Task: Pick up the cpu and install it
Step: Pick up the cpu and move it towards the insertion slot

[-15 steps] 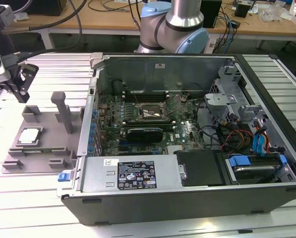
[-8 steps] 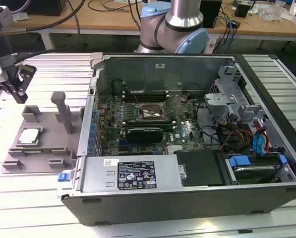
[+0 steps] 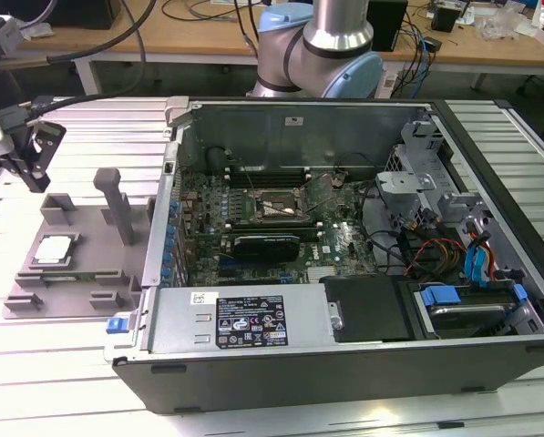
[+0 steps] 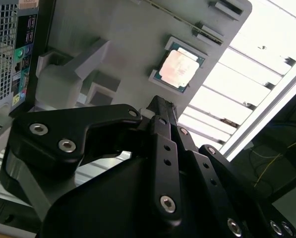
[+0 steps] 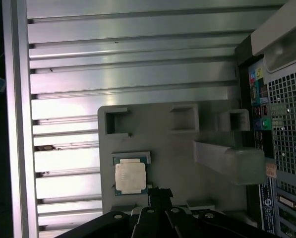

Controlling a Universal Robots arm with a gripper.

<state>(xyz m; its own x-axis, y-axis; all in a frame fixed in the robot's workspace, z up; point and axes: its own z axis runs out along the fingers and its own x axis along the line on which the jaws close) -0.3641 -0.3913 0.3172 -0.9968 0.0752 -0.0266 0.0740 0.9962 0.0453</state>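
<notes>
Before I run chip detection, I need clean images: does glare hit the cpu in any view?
Second wrist view: glare washes the top of the cpu pale pink. First wrist view: mild sheen, edges clear. Exterior view: glare washes the top bright white.

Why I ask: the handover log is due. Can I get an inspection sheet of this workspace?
Surface: ribbed metal table, carrying a grey fixture plate beside an open computer case.
Job's things: cpu lies flat in its recess on the fixture plate; socket frame sits on the motherboard inside the case.
Clutter: nothing seen.
Grippers: gripper hangs above the fixture plate, apart from the cpu.
Cables: black cable runs to the gripper; coloured wires inside the case.
Surroundings: wooden workbench behind, with loose cables.
</notes>
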